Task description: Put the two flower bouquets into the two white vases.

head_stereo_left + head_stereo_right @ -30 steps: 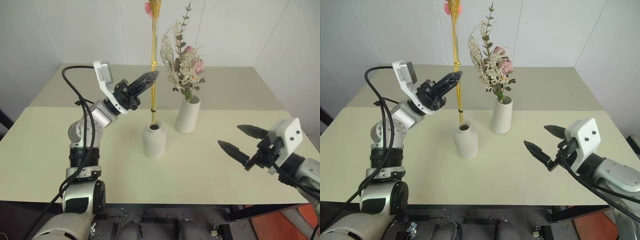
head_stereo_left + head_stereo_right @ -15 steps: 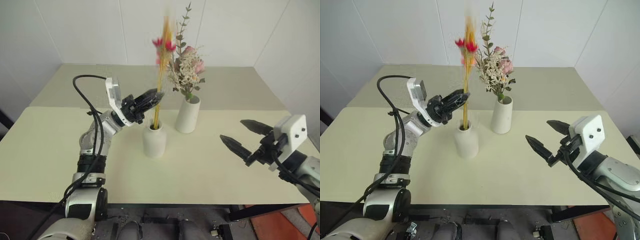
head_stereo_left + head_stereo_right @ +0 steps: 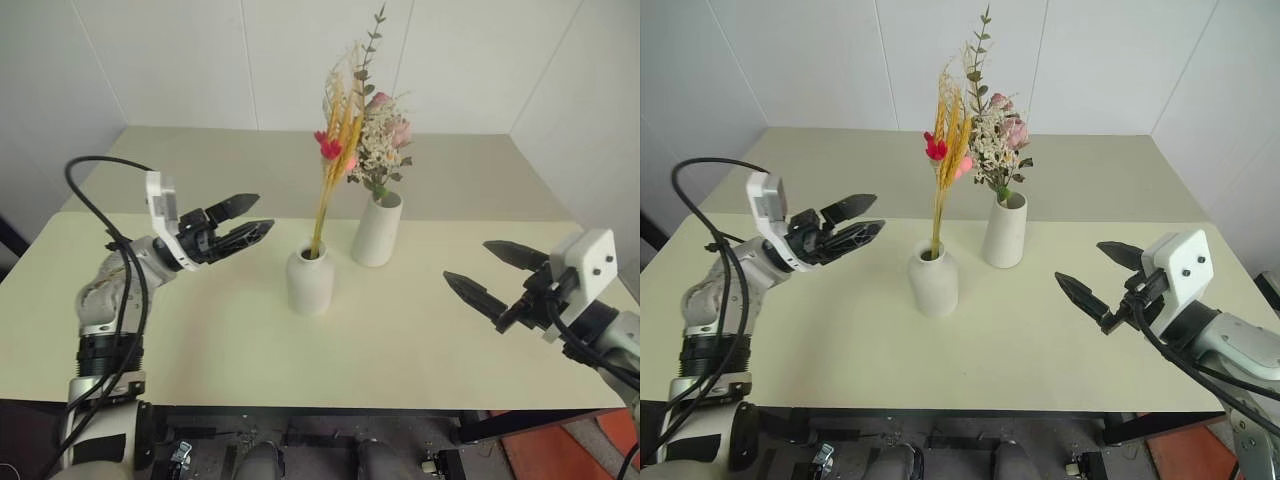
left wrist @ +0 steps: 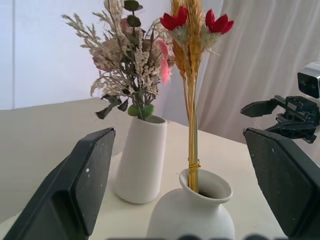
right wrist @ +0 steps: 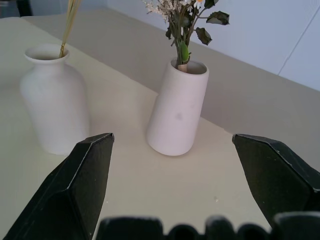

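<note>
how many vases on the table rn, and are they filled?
2. The short rounded vase stands nearer the robot and holds the thin yellow bunch with red blossoms. The taller vase stands behind it to the right, holding the pink rose bunch. None look hidden.

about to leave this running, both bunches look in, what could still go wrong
The thin yellow bunch leans in the short vase against the rose bunch; it may tip or tangle. The left gripper, fingers open, sits level with that vase and could knock it if it swings inward.
</note>
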